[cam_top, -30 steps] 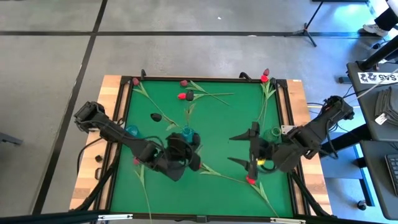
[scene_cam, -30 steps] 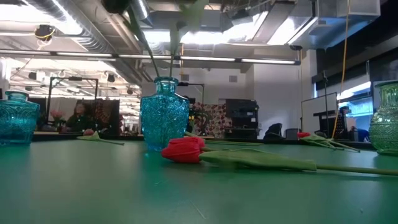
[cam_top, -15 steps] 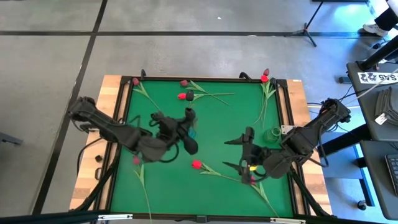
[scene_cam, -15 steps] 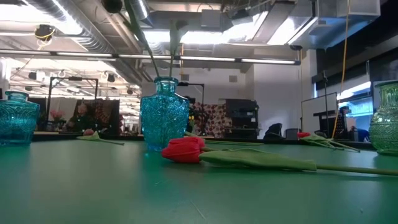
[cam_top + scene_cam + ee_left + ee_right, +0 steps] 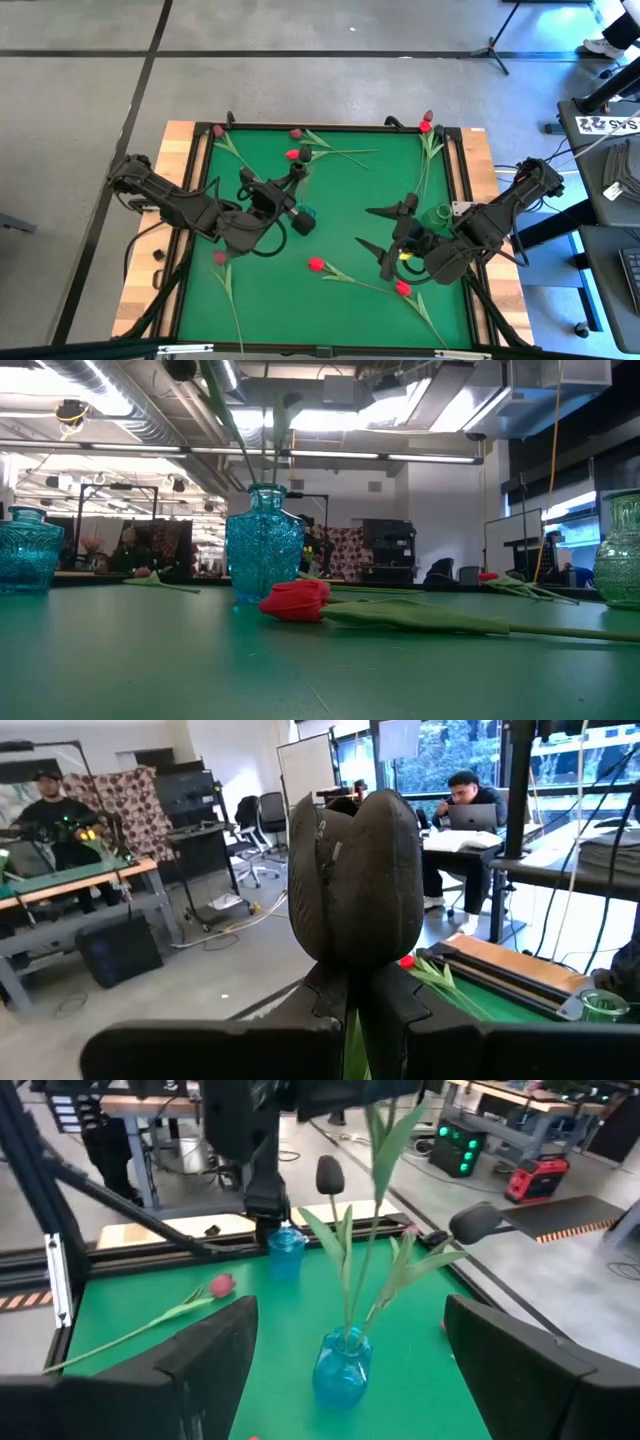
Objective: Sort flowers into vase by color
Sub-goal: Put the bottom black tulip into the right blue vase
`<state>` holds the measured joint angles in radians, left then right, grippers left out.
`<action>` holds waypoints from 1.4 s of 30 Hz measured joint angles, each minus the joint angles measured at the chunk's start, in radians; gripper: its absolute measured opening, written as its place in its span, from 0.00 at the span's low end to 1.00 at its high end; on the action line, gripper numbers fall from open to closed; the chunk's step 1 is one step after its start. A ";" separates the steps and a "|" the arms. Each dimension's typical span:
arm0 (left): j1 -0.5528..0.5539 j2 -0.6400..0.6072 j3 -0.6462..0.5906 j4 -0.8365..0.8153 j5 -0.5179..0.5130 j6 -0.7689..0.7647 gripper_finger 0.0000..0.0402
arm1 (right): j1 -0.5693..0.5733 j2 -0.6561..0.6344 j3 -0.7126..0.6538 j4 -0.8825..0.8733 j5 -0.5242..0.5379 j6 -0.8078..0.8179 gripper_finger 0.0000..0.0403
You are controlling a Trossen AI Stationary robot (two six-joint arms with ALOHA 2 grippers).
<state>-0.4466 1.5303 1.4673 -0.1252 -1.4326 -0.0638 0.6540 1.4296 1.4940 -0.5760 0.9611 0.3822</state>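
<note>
My left gripper is above the blue vase at mid-table, shut on a near-black tulip whose head stands just past its fingers. That tulip's stem runs down into the vase, beside another stem with a dark head. My right gripper hovers open over the mat, right of the vase, touching nothing. Red tulips lie flat on the mat near it. In the low view the vase stands behind a lying red tulip. My left gripper pinches the near-black tulip's green stem between its two shut fingers, directly under the head. The head sticks out past the fingertips. The stem hangs down from the hold, and its lower end sits in the blue vase's mouth.
More tulips lie along the far edge, one dark head left of the vase and one pink at the left edge. A green vase stands at the right, a second blue vase at the left.
My left gripper has moved from the near side of the blue vase toward the far edge, turning as it went, and stayed shut on the dark tulip. The red tulip near the vase, covered before, now shows. My right gripper has shifted slightly toward the far edge.
</note>
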 joint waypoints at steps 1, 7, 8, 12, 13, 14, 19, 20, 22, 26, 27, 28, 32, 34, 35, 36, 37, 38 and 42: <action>0.004 0.000 -0.015 0.001 0.000 -0.011 0.03 | 0.000 0.000 0.000 0.000 0.010 0.009 0.79; 0.009 0.001 -0.064 0.003 0.041 -0.135 0.03 | 0.000 0.000 0.000 -0.001 0.044 0.032 0.79; 0.008 0.000 -0.067 0.006 0.047 -0.153 0.03 | 0.000 0.000 0.000 -0.001 0.049 0.032 0.79; 0.005 0.002 -0.071 0.002 0.056 -0.168 0.03 | 0.000 0.000 0.000 -0.001 0.050 0.032 0.79; 0.005 0.002 -0.071 0.003 0.055 -0.169 0.03 | 0.000 0.000 0.000 -0.001 0.048 0.032 0.79; 0.005 0.001 -0.071 0.003 0.055 -0.172 0.03 | 0.000 0.000 0.000 -0.001 0.044 0.032 0.79; 0.003 0.001 -0.071 0.002 0.059 -0.241 0.03 | 0.001 0.000 0.000 -0.001 0.023 0.037 0.79; 0.002 0.001 -0.071 0.002 0.058 -0.242 0.03 | 0.001 0.000 0.000 -0.001 0.010 0.044 0.79; 0.002 0.001 -0.071 -0.009 0.058 -0.242 0.03 | 0.001 0.000 0.000 -0.001 -0.022 0.058 0.79; 0.001 0.001 -0.071 -0.051 0.058 -0.259 0.03 | 0.001 0.000 0.000 -0.001 -0.073 0.067 0.79; 0.001 0.001 -0.071 -0.058 0.061 -0.280 0.04 | 0.001 0.000 0.000 -0.001 -0.084 0.067 0.79; 0.001 0.001 -0.071 -0.066 0.068 -0.302 0.05 | 0.001 0.000 0.000 -0.001 -0.093 0.067 0.79; 0.012 0.001 -0.071 -0.099 0.132 -0.349 0.12 | 0.001 0.000 0.000 -0.001 -0.149 0.067 0.79; 0.021 0.001 -0.071 -0.127 0.180 -0.385 0.17 | 0.000 0.000 0.000 -0.002 -0.192 0.067 0.79; 0.028 0.001 -0.071 -0.148 0.216 -0.420 0.20 | 0.000 0.000 0.000 -0.002 -0.218 0.067 0.79; 0.037 0.000 -0.071 -0.175 0.256 -0.460 0.23 | 0.000 0.000 0.000 -0.002 -0.244 0.067 0.79; 0.047 -0.004 -0.069 -0.217 0.308 -0.506 0.25 | 0.000 0.000 0.000 -0.002 -0.261 0.067 0.79; 0.060 -0.006 -0.060 -0.272 0.367 -0.556 0.28 | 0.000 -0.003 0.000 -0.004 -0.269 0.067 0.79; 0.117 -0.013 0.004 -0.536 0.590 -0.729 0.35 | 0.000 -0.027 0.005 -0.037 -0.296 0.079 0.79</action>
<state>-0.3298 1.5173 1.4710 -0.6607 -0.8430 -0.7924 0.6544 1.4024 1.4992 -0.6135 0.6647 0.4614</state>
